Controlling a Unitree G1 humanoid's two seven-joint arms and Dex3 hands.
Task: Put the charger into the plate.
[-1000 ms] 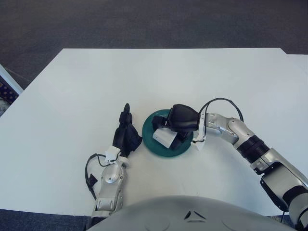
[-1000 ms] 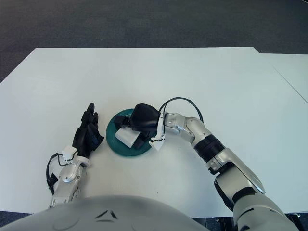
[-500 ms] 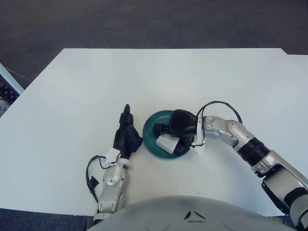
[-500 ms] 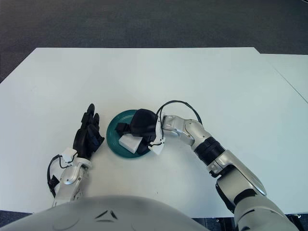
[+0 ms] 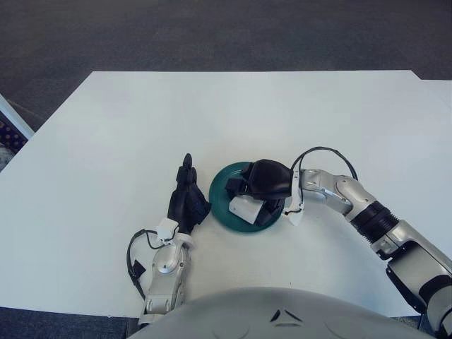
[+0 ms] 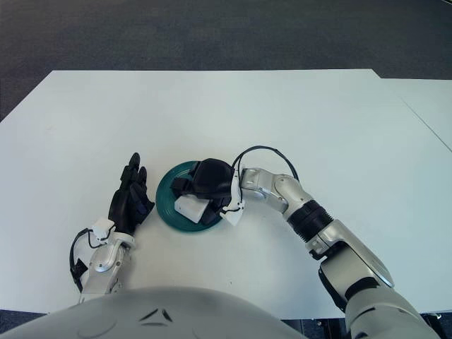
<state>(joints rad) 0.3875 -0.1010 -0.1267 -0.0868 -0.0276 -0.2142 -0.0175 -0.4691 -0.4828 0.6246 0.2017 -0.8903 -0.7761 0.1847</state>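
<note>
On the white surface [image 5: 296,113] ringed by dark carpet, my right hand [image 5: 267,181] hangs over the green plate [image 5: 220,192], at the white charger [image 5: 246,207], directly above the plate's middle, while my left hand [image 5: 186,201] shows open-fingered just left of the plate.

The right hand [image 5: 265,182] covers much of the green plate [image 5: 220,185] and the upper part of the white charger [image 5: 246,207], so whether its fingers grip the charger cannot be told. The right arm runs off the lower right edge. The robot's body hides the table's [image 5: 233,113] near edge.
</note>
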